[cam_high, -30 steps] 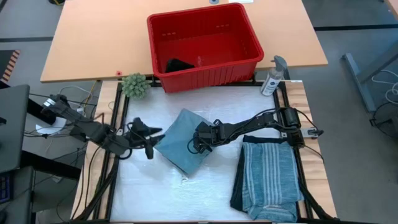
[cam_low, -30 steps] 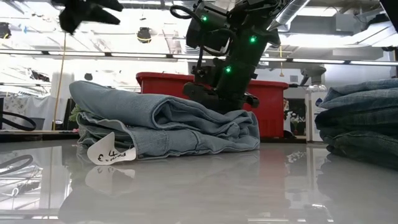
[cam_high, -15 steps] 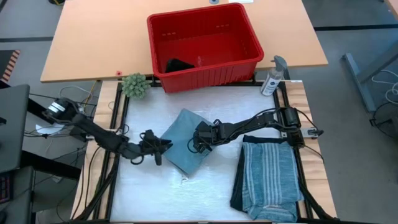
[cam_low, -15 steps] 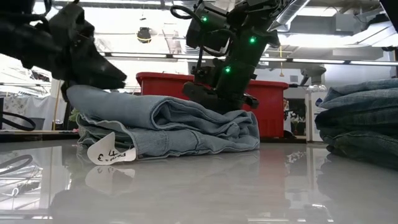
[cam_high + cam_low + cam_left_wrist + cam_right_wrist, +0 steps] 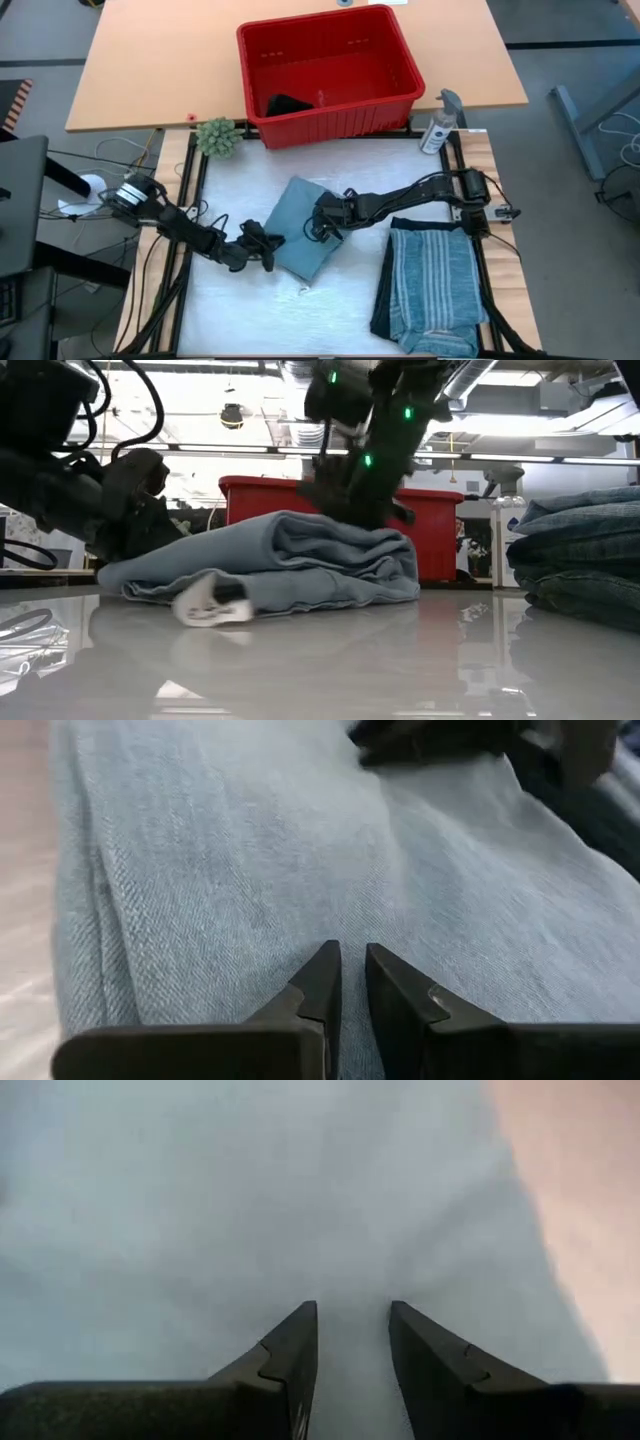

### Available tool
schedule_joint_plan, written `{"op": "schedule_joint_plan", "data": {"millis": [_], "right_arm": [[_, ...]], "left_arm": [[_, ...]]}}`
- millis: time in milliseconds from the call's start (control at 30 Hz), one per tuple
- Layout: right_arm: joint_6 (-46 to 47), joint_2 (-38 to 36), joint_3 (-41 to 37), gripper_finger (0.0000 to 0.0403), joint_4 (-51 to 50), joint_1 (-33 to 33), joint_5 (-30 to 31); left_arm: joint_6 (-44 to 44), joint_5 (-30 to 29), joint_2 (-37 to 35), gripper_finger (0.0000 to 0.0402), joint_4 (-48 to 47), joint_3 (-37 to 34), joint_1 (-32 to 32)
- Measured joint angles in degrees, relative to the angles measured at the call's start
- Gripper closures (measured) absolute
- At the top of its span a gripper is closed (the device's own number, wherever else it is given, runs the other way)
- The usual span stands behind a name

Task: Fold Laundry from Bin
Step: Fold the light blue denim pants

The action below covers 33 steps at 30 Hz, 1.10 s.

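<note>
**A:** We're well into it. On the right of the white surface (image 5: 240,310) we see a folded stack (image 5: 432,283), a blue-grey white-striped shirt lying on dark navy fabric, looking finished.

**B:** And in the middle sits the folded light blue denim-like garment (image 5: 300,230), with both arms at it. Our left end effector (image 5: 268,245) is at its near-left edge, fingers (image 5: 322,982) drawn almost together on the top of the cloth; whether they pinch a fold, we can't tell.

**A:** Our right end effector (image 5: 322,217) is lifting off the far-right side of the same garment, fingers (image 5: 292,1352) parted a little. Neither pinning it, we'd say, nor gripping.

**B:** The rectangular bright red plastic bin (image 5: 330,125) stands beyond the mat, and only a small black item (image 5: 287,104) lies in it.

**A:** So we judge two pieces done, this denim piece nearly folded and not yet stacked, and one item left to fetch.
</note>
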Motion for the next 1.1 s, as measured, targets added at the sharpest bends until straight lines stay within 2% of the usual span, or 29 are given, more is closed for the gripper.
{"op": "schedule_joint_plan", "data": {"millis": [100,267,433,567,700,833,900,967,1100], "right_arm": [[-3.87,-4.03,0.16,0.0253,5.40,0.00,1.62],[-11.22,-6.73,0.39,0.0258,17.79,-1.84,6.60],[-20.37,-1.14,0.39,0.0273,30.63,-5.60,3.20],[-21.90,5.80,0.37,0.0284,39.04,-7.17,1.37],[-13.43,11.91,0.44,0.0287,40.03,-8.54,-1.48],[-8.19,14.37,0.59,0.0287,41.15,-10.26,-9.85],[-8.82,12.87,0.52,0.0286,40.95,-10.94,-13.06],[-11.93,10.12,0.35,0.0286,39.70,-11.47,-13.61],[-17.56,-1.08,0.56,0.0286,35.36,-12.87,-13.54]], "left_arm": [[0.40,0.99,2.21,0.0370,3.93,0.33,0.00],[0.50,1.10,2.81,0.0371,3.72,1.39,0.04],[0.63,1.07,2.84,0.0371,3.41,2.25,0.04],[0.95,1.42,2.86,0.0371,3.35,3.09,0.04],[1.52,1.72,2.86,0.0371,3.02,3.48,0.05],[1.47,1.86,2.86,0.0371,2.83,3.48,0.06],[1.20,2.05,2.86,0.0371,2.47,3.48,0.05],[0.46,2.44,2.84,0.0371,1.62,3.52,0.17],[0.31,2.86,2.81,0.0371,0.20,3.52,0.75]]}}
